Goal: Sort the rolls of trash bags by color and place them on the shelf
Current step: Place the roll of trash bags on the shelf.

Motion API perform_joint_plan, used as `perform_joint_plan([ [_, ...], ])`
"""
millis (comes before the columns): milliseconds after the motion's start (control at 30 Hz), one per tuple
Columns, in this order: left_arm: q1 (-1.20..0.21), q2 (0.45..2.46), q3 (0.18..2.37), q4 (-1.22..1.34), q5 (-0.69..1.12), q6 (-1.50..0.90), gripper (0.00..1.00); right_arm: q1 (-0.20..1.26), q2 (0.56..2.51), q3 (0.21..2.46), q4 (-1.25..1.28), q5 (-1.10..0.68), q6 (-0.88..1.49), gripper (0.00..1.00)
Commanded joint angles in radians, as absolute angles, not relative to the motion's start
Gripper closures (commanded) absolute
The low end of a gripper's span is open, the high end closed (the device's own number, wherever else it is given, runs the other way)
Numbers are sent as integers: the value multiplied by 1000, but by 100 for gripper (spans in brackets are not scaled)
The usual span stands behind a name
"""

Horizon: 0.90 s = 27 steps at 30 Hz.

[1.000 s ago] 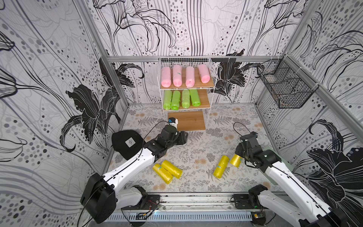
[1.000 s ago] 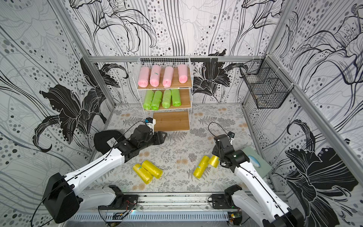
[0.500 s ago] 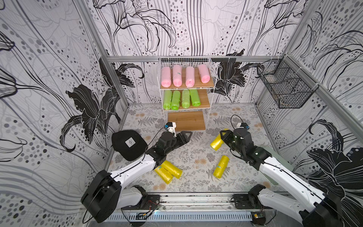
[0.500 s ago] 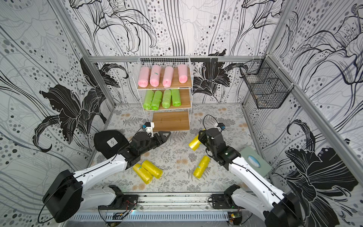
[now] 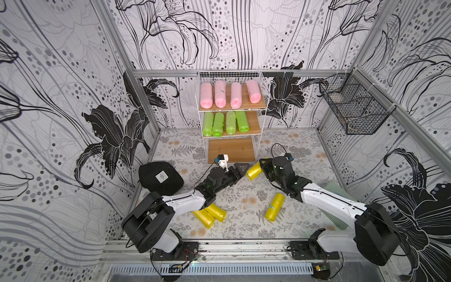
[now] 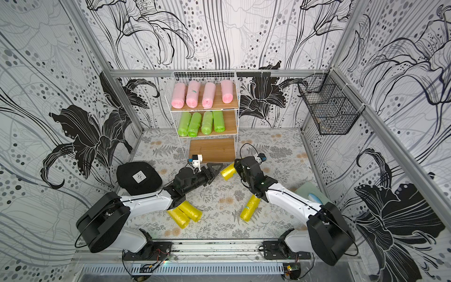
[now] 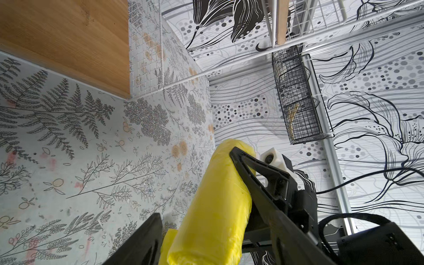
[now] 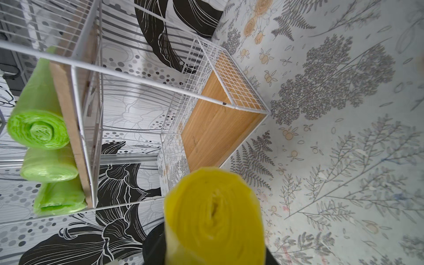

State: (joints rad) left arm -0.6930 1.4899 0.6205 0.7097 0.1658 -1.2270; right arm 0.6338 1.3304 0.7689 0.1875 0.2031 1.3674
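I see the white wire-grid shelf (image 5: 229, 75), with three light wooden boards, standing on the fern-printed floor sheet (image 5: 244, 195). Its top board carries four pink plastic rolls (image 5: 220, 97) side by side, and its middle board four light green plastic rolls (image 5: 230, 122). Well in front of the shelf, toward its left, two yellow plastic rolls (image 5: 214, 212) lie touching. Toward its right lies a single yellow roll (image 5: 275, 210) with a teal sticker. A black rounded pad (image 5: 159, 178) sits front-left of the shelf. Far front-right is a pale green flat thing (image 5: 338, 193), perhaps a board, half hidden.
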Motion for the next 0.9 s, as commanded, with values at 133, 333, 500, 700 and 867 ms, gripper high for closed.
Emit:
perform_joint_plan([
  [133,-695,1498,657,647,87,-1216,23,640,1349,831,316,183,1428,63],
  [333,-702,1526,642,830,113,-1274,23,640,1381,830,365,172,1468,64],
  [500,-713,1576,630,941,94,-1334,24,643,1407,840,403,150,1498,64],
  [700,-713,1595,653,925,89,-1328,38,652,1413,851,408,137,1502,64],
  [867,-712,1598,650,937,67,-1330,58,652,1408,850,393,141,1487,62],
])
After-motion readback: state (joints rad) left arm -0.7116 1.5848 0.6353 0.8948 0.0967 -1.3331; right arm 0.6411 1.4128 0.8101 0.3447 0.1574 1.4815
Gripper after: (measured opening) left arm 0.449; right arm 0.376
